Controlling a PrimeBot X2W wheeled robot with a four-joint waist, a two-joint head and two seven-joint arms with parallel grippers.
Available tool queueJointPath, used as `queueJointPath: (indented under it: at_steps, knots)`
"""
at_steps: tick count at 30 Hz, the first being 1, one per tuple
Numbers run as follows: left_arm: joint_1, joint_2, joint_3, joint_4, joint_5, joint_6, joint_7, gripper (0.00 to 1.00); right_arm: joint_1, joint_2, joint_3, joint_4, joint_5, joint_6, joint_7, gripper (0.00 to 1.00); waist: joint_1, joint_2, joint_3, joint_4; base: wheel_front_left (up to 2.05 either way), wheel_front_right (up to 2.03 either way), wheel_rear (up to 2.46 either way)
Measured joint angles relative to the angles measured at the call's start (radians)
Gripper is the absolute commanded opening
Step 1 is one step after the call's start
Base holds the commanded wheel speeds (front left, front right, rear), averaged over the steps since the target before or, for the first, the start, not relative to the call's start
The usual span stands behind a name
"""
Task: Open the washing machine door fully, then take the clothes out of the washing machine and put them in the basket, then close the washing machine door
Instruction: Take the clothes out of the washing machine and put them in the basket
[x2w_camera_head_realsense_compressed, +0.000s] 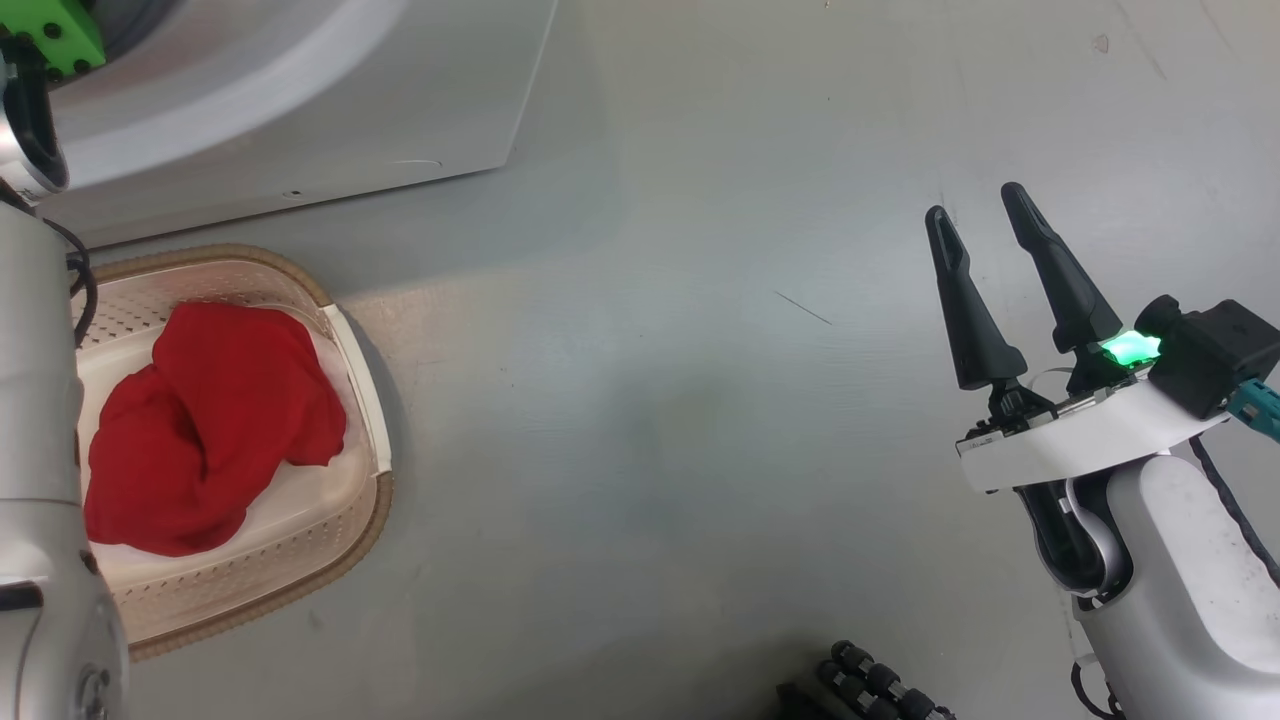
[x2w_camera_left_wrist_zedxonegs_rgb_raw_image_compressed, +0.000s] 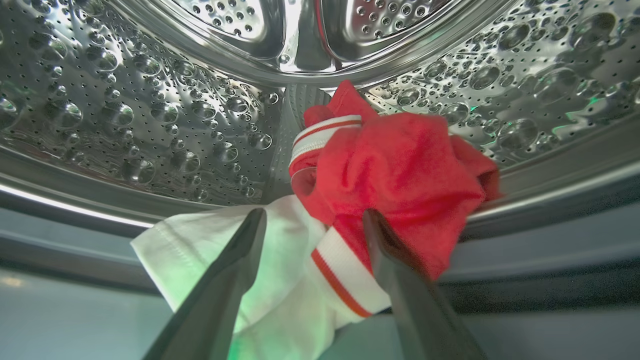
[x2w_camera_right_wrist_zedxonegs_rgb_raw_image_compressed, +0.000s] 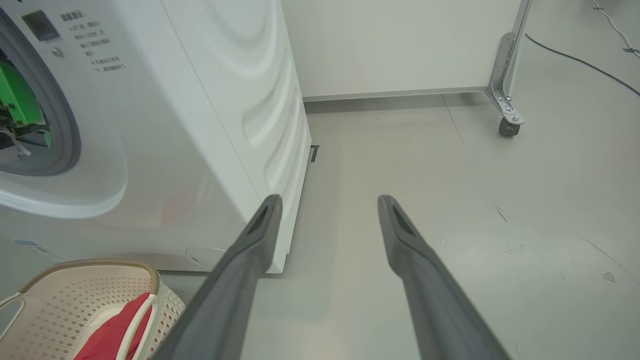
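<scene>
Left wrist view is showing the left gripper (x2w_camera_left_wrist_zedxonegs_rgb_raw_image_compressed: 315, 215) spread, straddling the clothes (x2w_camera_left_wrist_zedxonegs_rgb_raw_image_compressed: 400, 165) at the washing machine (x2w_camera_left_wrist_zedxonegs_rgb_raw_image_compressed: 125, 125) mouth, seemingly not gripping. The robot is unloading, and the next move is calling for closing, then carrying to the basket (x2w_camera_head_realsense_compressed: 368, 420).

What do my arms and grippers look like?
Right gripper: two long, dark, tapered fingers on a white curved plate, green light glowing, black camera block, teal plug, black cable. Left gripper: same dark fingers. Forearms pale grey; left arm carries a green block.
</scene>
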Motion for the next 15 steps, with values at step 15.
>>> queueJointPath:
  at_steps: [15]
  knots:
    - [-0.017, -0.006, 0.003, 0.087, 0.0, -0.001, -0.1, 0.0, -0.014, 0.001, -0.019, 0.017, 0.004, 0.0, 0.0, 1.0, 0.0, 0.0, -0.023, 0.006, 0.0, 0.0, 0.0]
